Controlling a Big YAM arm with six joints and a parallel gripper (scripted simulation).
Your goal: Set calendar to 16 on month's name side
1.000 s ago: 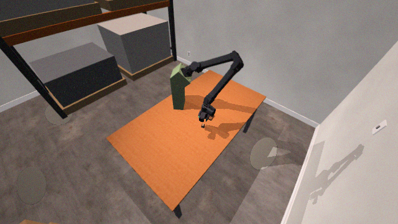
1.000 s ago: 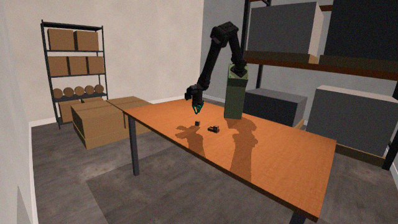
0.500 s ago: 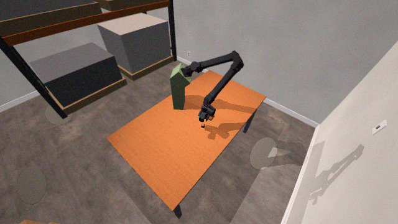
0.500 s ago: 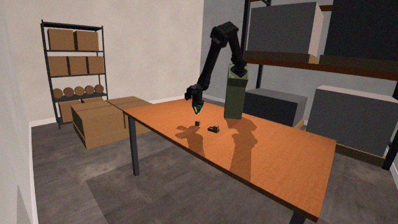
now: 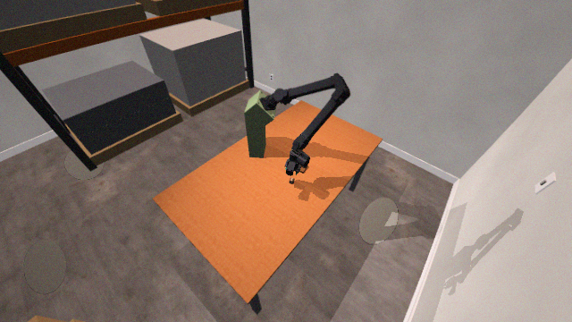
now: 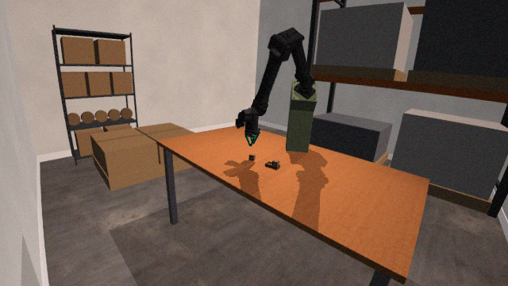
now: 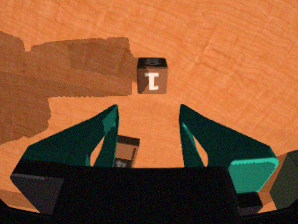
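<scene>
Standing partly open, with nothing between its fingers, the gripper fills the near part of the wrist view, its green fingertips well apart. Just beyond them in that picture, a loose cube sits flat on the table, near a broad shadow. Only the wrist view makes its marking readable: a white 1 on a brown face, inverted in that picture, next to a dark face whose mark is too faint to name. The exterior view adds the height: the fingertips hang above this cube, touching neither it nor the table.

Near the loose cube, and apart from it, the exterior view shows the dark tray on the table, with a second cube at one end; its digits are too small to read there. So the two cubes are not side by side in the tray. Behind a finger in the wrist view, a brown piece with a dark edge is partly covered, and I cannot tell whether it is cube or tray.

Farther off, the arm rises from a green pedestal. Only the exterior view shows the tall shelf rack with cartons and round pieces by the far wall.

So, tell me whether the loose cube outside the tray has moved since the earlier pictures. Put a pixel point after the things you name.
No, the loose cube (image 5: 291, 181) (image 6: 252, 157) (image 7: 152, 82) shows no visible shift in any direction against the green pedestal (image 5: 256, 134) (image 6: 298, 129) (image 7: 288, 182) in the exterior view.
</scene>
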